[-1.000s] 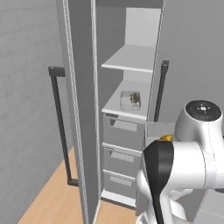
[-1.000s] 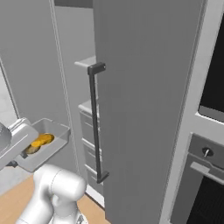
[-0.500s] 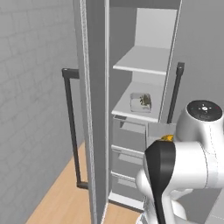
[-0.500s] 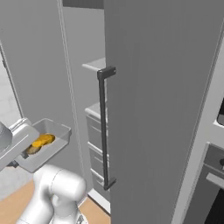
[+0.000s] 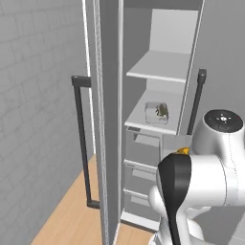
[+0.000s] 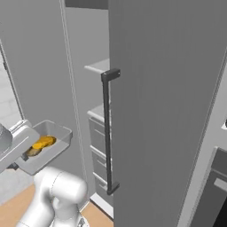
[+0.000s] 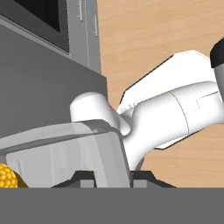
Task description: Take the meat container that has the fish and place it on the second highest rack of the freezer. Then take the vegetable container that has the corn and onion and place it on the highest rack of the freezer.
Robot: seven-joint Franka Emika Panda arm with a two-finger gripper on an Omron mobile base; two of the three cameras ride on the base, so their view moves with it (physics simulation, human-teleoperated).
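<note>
Grey and tall, the freezer stands open ahead of the gripper, its door swung out to the gripper's left. Inside it, above and beyond the gripper, the highest rack is bare, while the second highest rack below it already carries the clear meat container with the small dark fish in it. So the first half of the task looks finished. The second half is under way: the gripper is clamped on the rim of the vegetable container, a pale see-through tray held out in front of the freezer's opening and well short of the shelves. In the tray lie the yellow corn and a darker lump beside it, probably the onion. What seems left is to lift the tray onto the top board and let go.
</note>
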